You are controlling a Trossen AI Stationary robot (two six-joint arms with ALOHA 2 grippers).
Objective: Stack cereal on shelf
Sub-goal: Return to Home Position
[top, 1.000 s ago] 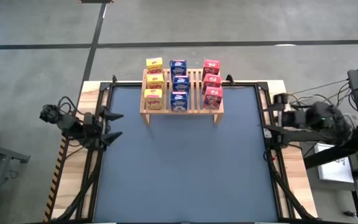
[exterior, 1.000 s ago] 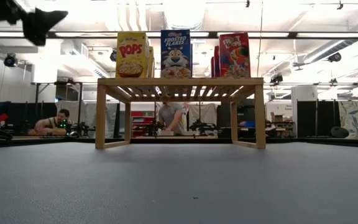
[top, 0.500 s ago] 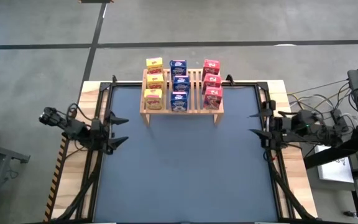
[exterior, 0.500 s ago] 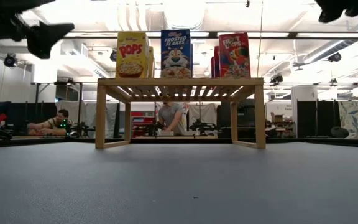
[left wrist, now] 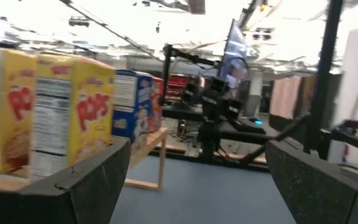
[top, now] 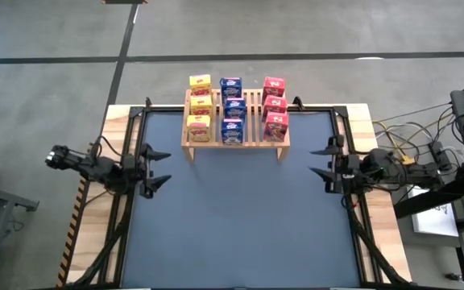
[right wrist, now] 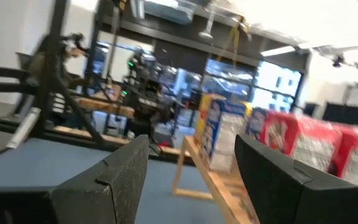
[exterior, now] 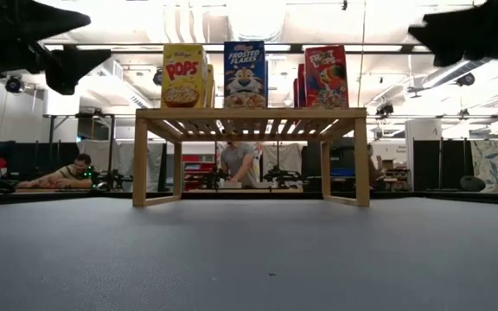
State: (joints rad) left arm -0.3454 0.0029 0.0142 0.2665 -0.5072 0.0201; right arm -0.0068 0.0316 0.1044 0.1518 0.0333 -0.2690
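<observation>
yellow boxes (top: 199, 127) 3; blue boxes (top: 232, 129) 3; red boxes (top: 275, 126) 3; shelf (top: 253, 121) 1

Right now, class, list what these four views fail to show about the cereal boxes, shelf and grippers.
Low view: the front yellow box, blue box and red box hide nearly all of the rear boxes.
High view: box print is too small to read.
Low view: left gripper and right gripper are dark silhouettes cut by the top edge.
Right wrist view: the shelf is blurred, partly behind that gripper's fingers.
</observation>
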